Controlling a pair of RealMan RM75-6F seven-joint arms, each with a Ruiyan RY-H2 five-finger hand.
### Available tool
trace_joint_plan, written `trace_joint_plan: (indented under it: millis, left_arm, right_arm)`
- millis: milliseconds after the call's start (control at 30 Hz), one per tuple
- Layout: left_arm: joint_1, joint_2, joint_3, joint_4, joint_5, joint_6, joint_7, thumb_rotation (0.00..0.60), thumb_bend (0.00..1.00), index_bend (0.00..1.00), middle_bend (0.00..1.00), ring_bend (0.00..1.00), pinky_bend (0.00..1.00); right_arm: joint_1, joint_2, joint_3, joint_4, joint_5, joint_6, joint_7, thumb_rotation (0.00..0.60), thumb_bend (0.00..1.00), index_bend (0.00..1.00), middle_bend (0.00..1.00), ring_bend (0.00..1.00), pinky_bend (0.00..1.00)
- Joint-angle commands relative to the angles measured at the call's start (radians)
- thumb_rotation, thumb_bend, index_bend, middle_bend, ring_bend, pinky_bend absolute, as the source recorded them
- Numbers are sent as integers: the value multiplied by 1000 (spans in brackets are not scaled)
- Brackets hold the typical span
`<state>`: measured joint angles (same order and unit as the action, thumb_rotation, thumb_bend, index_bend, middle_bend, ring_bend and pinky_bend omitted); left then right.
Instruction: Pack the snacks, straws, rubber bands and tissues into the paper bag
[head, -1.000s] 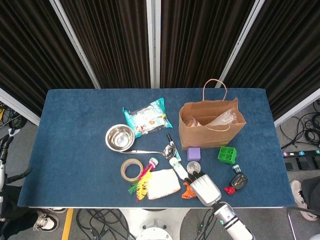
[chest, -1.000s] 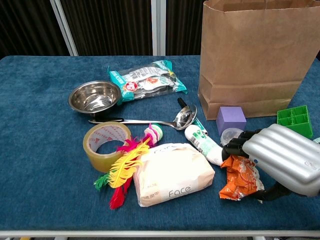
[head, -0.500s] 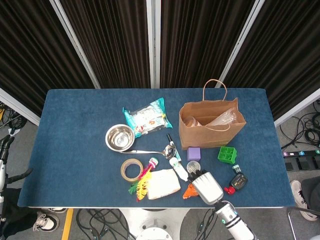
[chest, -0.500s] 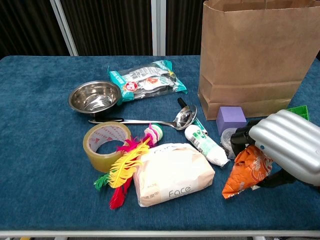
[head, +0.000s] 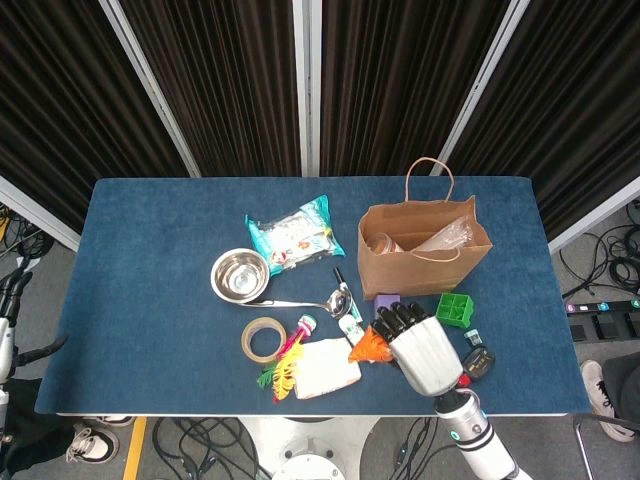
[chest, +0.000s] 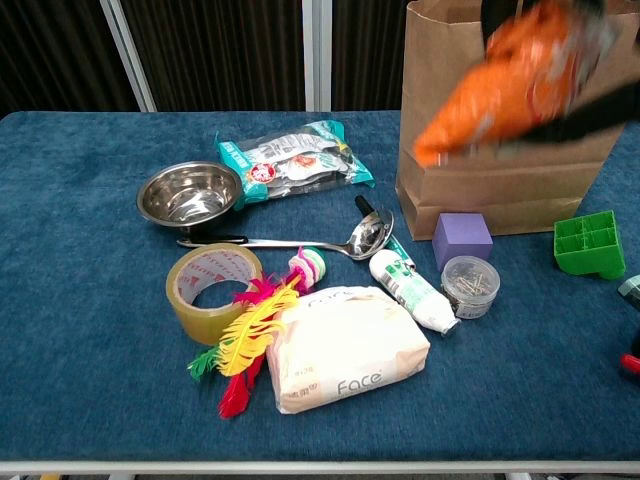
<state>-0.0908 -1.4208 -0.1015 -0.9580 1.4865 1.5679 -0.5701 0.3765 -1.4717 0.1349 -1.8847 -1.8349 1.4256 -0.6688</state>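
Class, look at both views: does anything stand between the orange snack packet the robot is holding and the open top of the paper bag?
Nothing visible does. The right robot hand holds the orange snack packet lifted above the table clutter, in front of the paper bag, whose open top shows no cover.

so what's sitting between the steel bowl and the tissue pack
In the chest view, the ladle lies across the gap between the steel bowl and the tissue pack, with the feather toy and tape roll just below it.
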Motion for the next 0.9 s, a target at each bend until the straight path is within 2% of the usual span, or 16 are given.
trace_joint_plan:
  millis: [33, 67, 167, 267, 367, 500, 667, 833, 900]
  left_arm:
    - [-1, 2, 2, -6, 3, 0, 5, 600, 44, 99, 143, 12, 143]
    - [-2, 3, 2, -8, 4, 1, 6, 600, 44, 99, 143, 12, 143]
    - [-5, 4, 5, -11, 10, 1, 11, 600, 44, 99, 143, 12, 143]
    - [-8, 6, 8, -15, 15, 0, 11, 600, 44, 100, 143, 12, 143]
    - [-13, 7, 14, -19, 24, -5, 14, 600, 44, 100, 143, 12, 143]
    - [-18, 6, 21, -22, 31, -13, 16, 600, 44, 100, 143, 12, 143]
    - [-23, 1, 33, -21, 41, -23, 24, 600, 44, 99, 143, 12, 143]
    - [-25, 2, 37, -21, 40, -30, 28, 600, 44, 99, 144, 12, 143]
    - [-26, 1, 36, -20, 38, -32, 29, 600, 44, 99, 143, 12, 143]
  right_arm:
    - [69, 56, 187, -86, -32, 42, -102, 600, 201, 599, 511, 468, 621]
    - [85, 55, 233, -76, -32, 55, -116, 600, 200, 599, 511, 468, 621]
    - [117, 45, 325, -27, -36, 98, -140, 600, 199, 599, 511, 468, 622]
    - [131, 38, 386, 28, -5, 131, -148, 600, 202, 599, 511, 468, 622]
    - [131, 36, 430, 85, 87, 145, -140, 600, 203, 599, 511, 468, 622]
    - [130, 39, 443, 168, 201, 124, -104, 600, 205, 599, 511, 468, 622]
    - [140, 24, 420, 261, 305, 83, -33, 600, 204, 600, 511, 468, 622]
    - [160, 14, 405, 285, 380, 40, 21, 600, 203, 599, 510, 468, 621]
    - [165, 16, 399, 263, 420, 14, 46, 600, 202, 599, 509, 468, 622]
